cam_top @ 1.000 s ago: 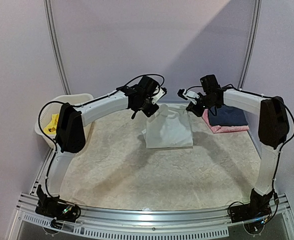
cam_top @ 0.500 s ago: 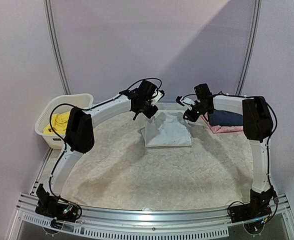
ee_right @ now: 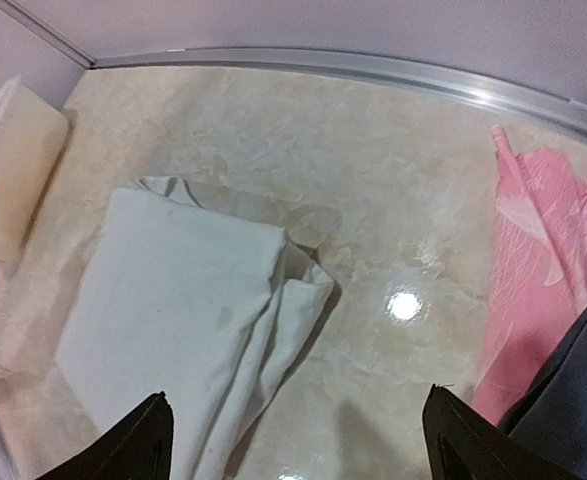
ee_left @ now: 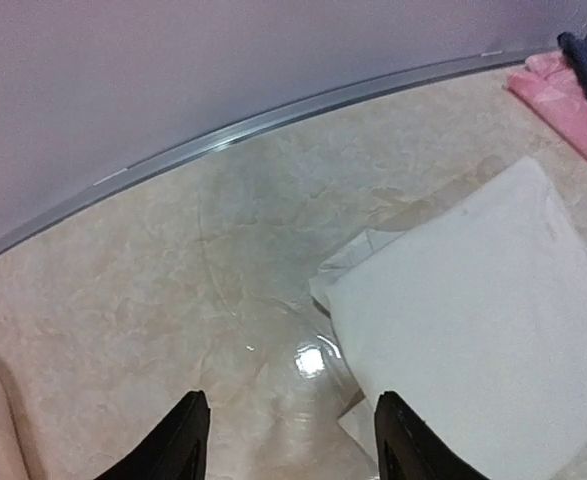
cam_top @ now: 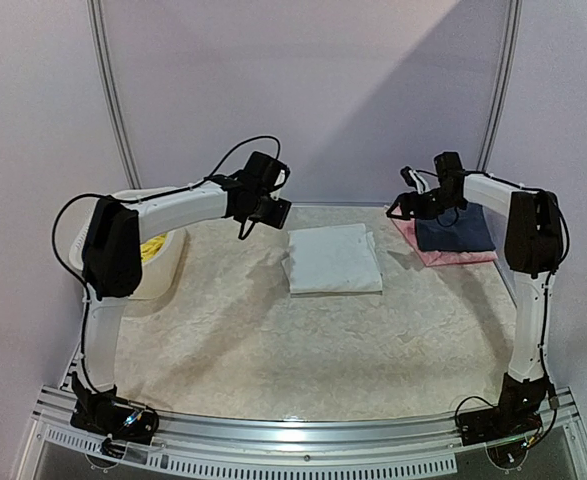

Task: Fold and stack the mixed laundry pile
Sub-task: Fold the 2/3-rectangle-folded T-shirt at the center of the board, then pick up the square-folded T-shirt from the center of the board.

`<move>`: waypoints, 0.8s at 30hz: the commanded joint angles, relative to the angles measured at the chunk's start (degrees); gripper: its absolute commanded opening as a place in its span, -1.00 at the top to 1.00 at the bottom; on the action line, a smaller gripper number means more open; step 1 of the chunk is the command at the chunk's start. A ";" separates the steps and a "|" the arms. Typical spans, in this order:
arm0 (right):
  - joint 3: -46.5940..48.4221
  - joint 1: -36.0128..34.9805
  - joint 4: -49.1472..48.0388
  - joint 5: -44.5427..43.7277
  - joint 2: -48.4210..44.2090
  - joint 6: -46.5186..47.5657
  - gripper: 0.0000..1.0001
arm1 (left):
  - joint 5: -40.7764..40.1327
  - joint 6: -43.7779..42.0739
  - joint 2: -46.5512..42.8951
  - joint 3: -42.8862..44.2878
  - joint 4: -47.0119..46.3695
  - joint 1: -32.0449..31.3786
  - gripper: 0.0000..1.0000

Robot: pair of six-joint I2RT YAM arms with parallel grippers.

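Note:
The white T-shirt (cam_top: 335, 258) lies folded into a flat rectangle in the middle of the far half of the table. My left gripper (cam_top: 265, 208) hangs above the table just left of its far left corner, open and empty; the left wrist view shows the T-shirt (ee_left: 483, 330) right of the gripper (ee_left: 291, 440). My right gripper (cam_top: 405, 203) hovers open and empty off the far right corner. In the right wrist view the T-shirt (ee_right: 173, 300) lies left of the gripper (ee_right: 298, 435), with loose folds at its edge. A bit of yellow shorts (cam_top: 153, 247) shows in the basket.
A white plastic basket (cam_top: 161, 275) stands at the left edge, partly behind my left arm. A folded navy garment (cam_top: 455, 232) rests on a pink one (cam_top: 458, 257) at the far right. A metal rail (ee_left: 273, 120) runs along the table's far edge.
Both grippers opened and let go of the T-shirt's far edge, which dropped flat. The left gripper moved left, and the right gripper moved right toward the navy and pink stack.

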State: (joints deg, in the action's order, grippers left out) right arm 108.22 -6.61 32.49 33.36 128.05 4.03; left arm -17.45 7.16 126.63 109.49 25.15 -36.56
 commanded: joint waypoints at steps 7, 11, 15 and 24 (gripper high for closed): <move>5.24 0.70 11.87 18.62 11.04 -10.74 -0.80 | 26.25 23.98 1.20 -8.22 -14.66 1.57 -0.12; 5.56 -0.32 13.67 16.81 12.58 -9.74 -0.80 | 29.13 27.33 5.10 -6.58 -16.49 1.58 -0.09; 6.07 -1.31 14.60 16.77 14.43 -10.02 -0.80 | 30.41 29.67 7.13 -6.13 -18.08 1.58 -0.07; 7.88 -3.25 14.64 20.28 20.21 -13.31 -0.74 | 31.69 32.11 11.25 -4.33 -16.50 1.58 -0.05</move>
State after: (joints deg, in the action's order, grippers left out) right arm 116.42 -8.62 45.84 53.17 143.55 -6.72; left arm 12.86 37.56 135.79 103.66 9.06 -35.51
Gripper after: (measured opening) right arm 0.878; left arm 0.527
